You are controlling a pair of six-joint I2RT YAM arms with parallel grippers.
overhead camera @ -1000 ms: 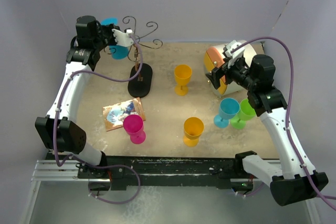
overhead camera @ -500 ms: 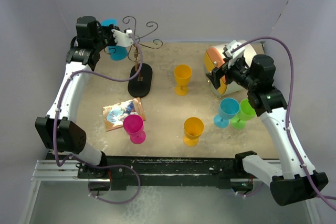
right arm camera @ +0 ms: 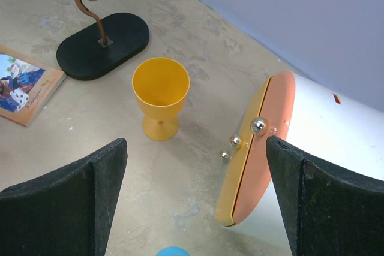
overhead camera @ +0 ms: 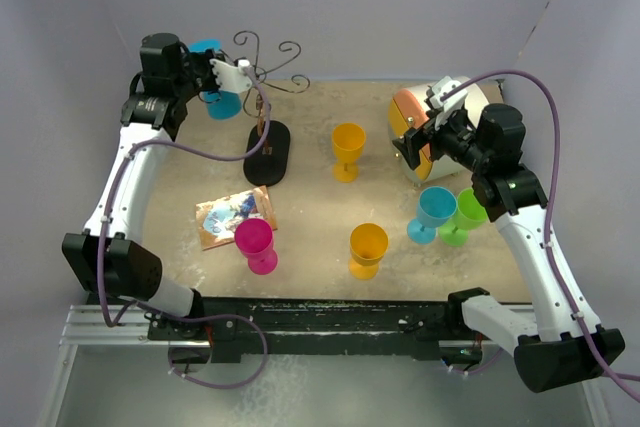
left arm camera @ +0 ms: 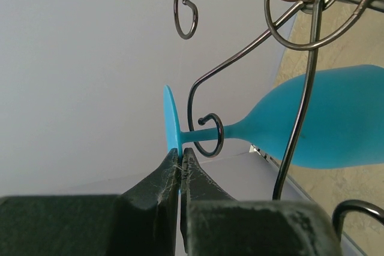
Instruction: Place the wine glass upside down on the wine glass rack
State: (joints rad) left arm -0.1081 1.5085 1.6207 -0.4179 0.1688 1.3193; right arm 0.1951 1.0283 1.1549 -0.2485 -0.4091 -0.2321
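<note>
The blue wine glass [left arm camera: 324,118] hangs upside down at the rack's left side, its stem threaded through a curled arm [left arm camera: 211,139] of the wine glass rack [overhead camera: 267,152]. My left gripper [left arm camera: 180,157] is shut on the rim of the glass's flat foot [left arm camera: 170,121]. From above, the left gripper [overhead camera: 222,71] sits by the rack's spiral arms, with the blue bowl [overhead camera: 225,103] just below it. My right gripper [right arm camera: 195,208] is open and holds nothing. It hovers above the table at the right [overhead camera: 415,142].
Two yellow glasses [overhead camera: 348,149] [overhead camera: 367,248], a magenta glass [overhead camera: 255,243], and a blue [overhead camera: 433,212] and green glass [overhead camera: 466,215] stand on the table. A picture card [overhead camera: 225,217] lies near the magenta glass. A white tin with an orange lid [overhead camera: 445,117] lies at the back right.
The left arm has shifted slightly to the left, taking the blue glass with it. The right arm has not moved.
</note>
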